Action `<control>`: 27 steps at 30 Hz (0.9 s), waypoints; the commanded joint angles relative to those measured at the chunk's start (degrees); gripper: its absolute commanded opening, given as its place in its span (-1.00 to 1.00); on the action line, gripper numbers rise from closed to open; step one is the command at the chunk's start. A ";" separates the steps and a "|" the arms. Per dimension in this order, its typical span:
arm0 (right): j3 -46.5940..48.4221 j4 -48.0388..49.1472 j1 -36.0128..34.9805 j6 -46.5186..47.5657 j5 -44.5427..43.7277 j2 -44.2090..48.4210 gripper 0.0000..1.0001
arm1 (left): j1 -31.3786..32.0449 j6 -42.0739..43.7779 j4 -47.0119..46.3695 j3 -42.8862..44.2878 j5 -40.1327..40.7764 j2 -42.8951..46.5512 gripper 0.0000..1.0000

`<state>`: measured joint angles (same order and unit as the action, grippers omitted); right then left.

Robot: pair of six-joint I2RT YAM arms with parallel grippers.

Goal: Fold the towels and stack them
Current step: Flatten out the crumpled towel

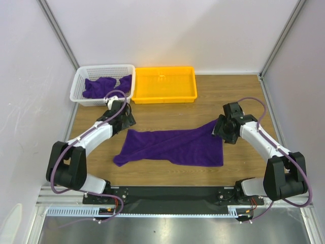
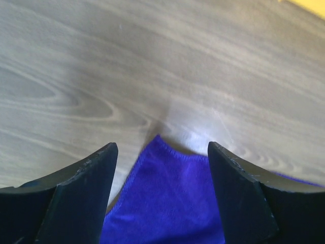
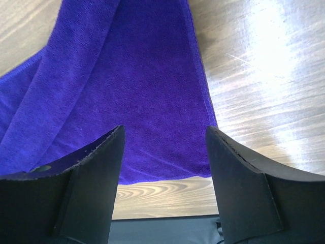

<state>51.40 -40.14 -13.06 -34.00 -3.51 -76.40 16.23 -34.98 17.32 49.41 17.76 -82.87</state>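
Note:
One purple towel [image 1: 172,147] lies partly folded and rumpled on the wooden table, stretched left to right. My left gripper [image 1: 127,121] hovers at its upper left corner, open. In the left wrist view that towel corner [image 2: 167,203] lies on the wood between the spread fingers of the left gripper [image 2: 161,146], touching neither. My right gripper [image 1: 219,129] is at the towel's upper right corner. In its wrist view the right gripper [image 3: 164,129] is open above the towel [image 3: 127,76] and holds nothing. More purple towels [image 1: 99,86] lie bunched in the white basket.
The white mesh basket [image 1: 81,84] stands at the back left. Beside it on the right is the yellow tray [image 1: 165,97], with nothing in it. White walls and metal posts close off the back and both sides. The black base rail [image 1: 167,193] runs along the near edge.

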 commanded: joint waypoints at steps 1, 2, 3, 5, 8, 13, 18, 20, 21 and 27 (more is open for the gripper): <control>-0.42 -1.26 -0.30 -0.37 0.96 0.20 0.40 | 0.38 1.15 -1.06 -2.47 -3.69 2.54 0.55; -0.51 -1.43 -0.30 -0.45 0.96 0.11 0.40 | 0.64 0.88 -1.50 -3.00 -3.96 2.28 0.55; -0.68 -1.52 -0.30 -0.54 1.05 0.20 0.40 | 0.82 0.53 -1.68 -3.61 -4.13 2.19 0.54; -1.12 -1.69 -0.30 -1.07 1.40 0.20 0.40 | 0.91 0.09 -2.55 -4.23 -4.75 1.40 0.52; -2.17 -1.52 -0.39 -1.86 2.10 0.72 0.40 | 1.26 -0.09 -4.40 -4.76 -4.93 0.43 0.42; -3.67 -1.43 -0.39 -2.83 2.63 1.17 0.39 | 1.53 -0.53 -5.72 -2.92 -3.26 -3.70 0.07; -5.69 -1.08 -0.74 -4.14 2.54 1.43 0.38 | 1.61 -0.61 -6.69 -1.69 -2.99 -6.51 -0.10; -6.13 -0.91 -0.83 -4.50 2.45 1.52 0.37 | 1.70 -0.53 -7.30 -1.68 -3.26 -7.30 -0.12; -6.31 -0.73 -0.91 -4.58 2.45 1.61 0.37 | 1.61 -0.53 -7.56 -1.60 -3.26 -7.65 -0.31; -8.06 0.06 -1.27 -5.29 2.45 1.17 0.36 | 1.61 -0.96 -7.04 0.33 -1.50 -9.59 -0.99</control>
<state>43.97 -40.77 -13.91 -37.95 -1.02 -76.16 17.52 -35.62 11.68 46.72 14.50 -91.57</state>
